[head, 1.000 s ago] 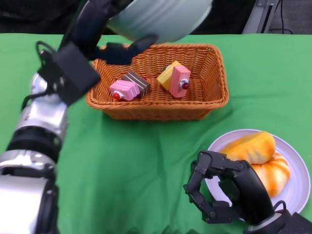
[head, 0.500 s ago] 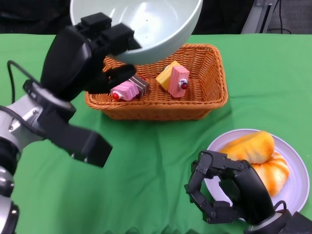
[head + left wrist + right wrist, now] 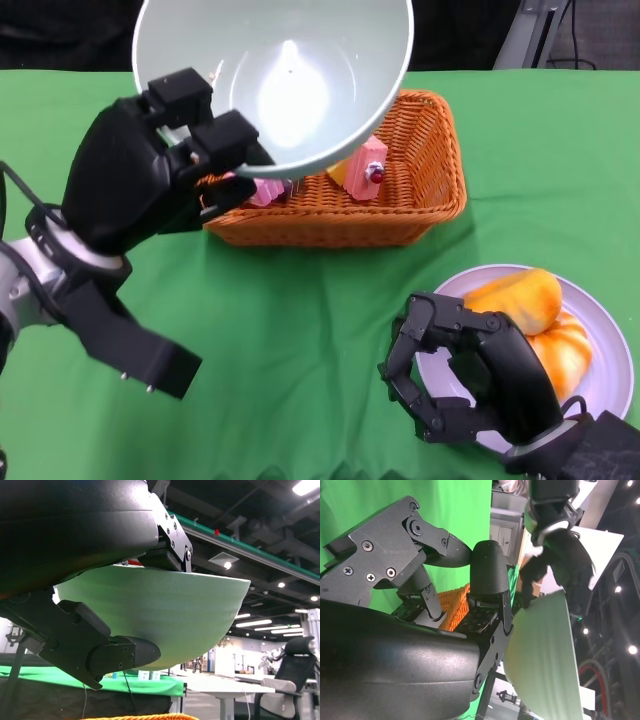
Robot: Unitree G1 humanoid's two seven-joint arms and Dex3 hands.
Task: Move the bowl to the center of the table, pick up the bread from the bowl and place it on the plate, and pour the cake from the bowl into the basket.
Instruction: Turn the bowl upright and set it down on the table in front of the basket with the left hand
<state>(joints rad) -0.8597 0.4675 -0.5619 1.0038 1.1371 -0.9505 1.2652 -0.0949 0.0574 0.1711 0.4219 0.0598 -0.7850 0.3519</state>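
Observation:
My left hand [image 3: 150, 170] grips the rim of the pale green bowl [image 3: 275, 75], held in the air above the woven basket [image 3: 420, 190] with its empty inside facing the camera. The left wrist view shows the bowl [image 3: 165, 615] from outside, with one finger over its rim and one against its outside. Cake pieces [image 3: 365, 165] lie in the basket, partly hidden by the bowl. Two orange bread pieces [image 3: 530, 320] rest on the white plate [image 3: 605, 385] at the right. My right hand [image 3: 470, 385] hovers at the plate's left edge, fingers curled, holding nothing.
Green cloth [image 3: 300, 320] covers the table. The basket stands at the back centre, the plate at the front right. In the right wrist view the bowl [image 3: 545, 660] and my left hand [image 3: 555, 545] appear beyond my right hand's fingers [image 3: 487, 575].
The left hand has turned the bowl from tipped over the basket back to upright, its inside now facing the camera, and the arm has dropped lower. The right hand barely moved.

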